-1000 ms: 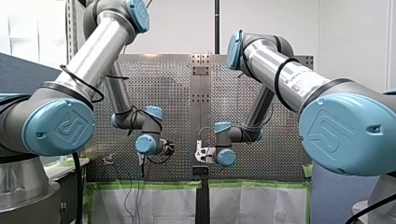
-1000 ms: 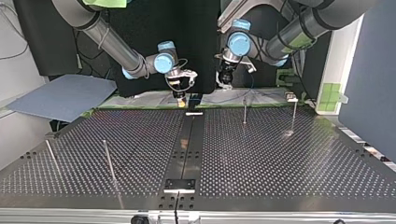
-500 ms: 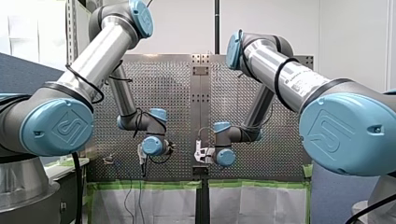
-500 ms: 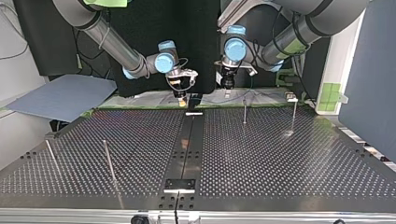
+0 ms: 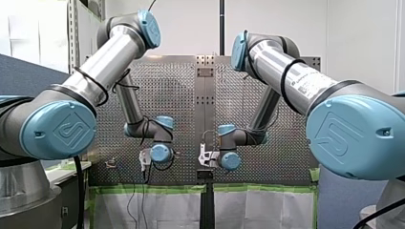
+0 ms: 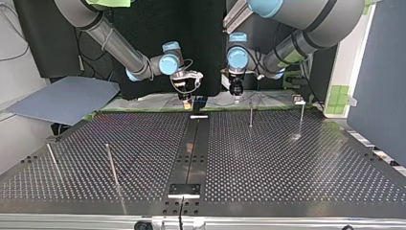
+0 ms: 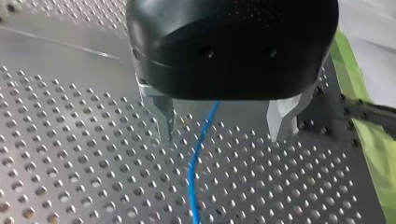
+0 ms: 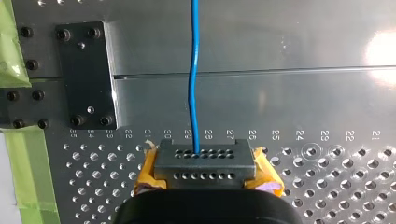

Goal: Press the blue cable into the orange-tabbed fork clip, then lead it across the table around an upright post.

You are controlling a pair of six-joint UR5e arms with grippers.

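Front view: both arms are bending low over the perforated metal table (image 5: 181, 95); top view: an upright steel post (image 6: 250, 115) is standing bare, so clipping and routing are seemingly remaining; left wrist view: my left gripper (image 7: 224, 126) is spread astride the thin blue cable (image 7: 198, 158); right wrist view: my right gripper (image 8: 204, 161) is pinching the grey block that the cable runs into.

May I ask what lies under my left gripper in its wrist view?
The blue cable runs under my left gripper, between its open fingers, over the perforated table. The gripper's black body hides where the cable leads.
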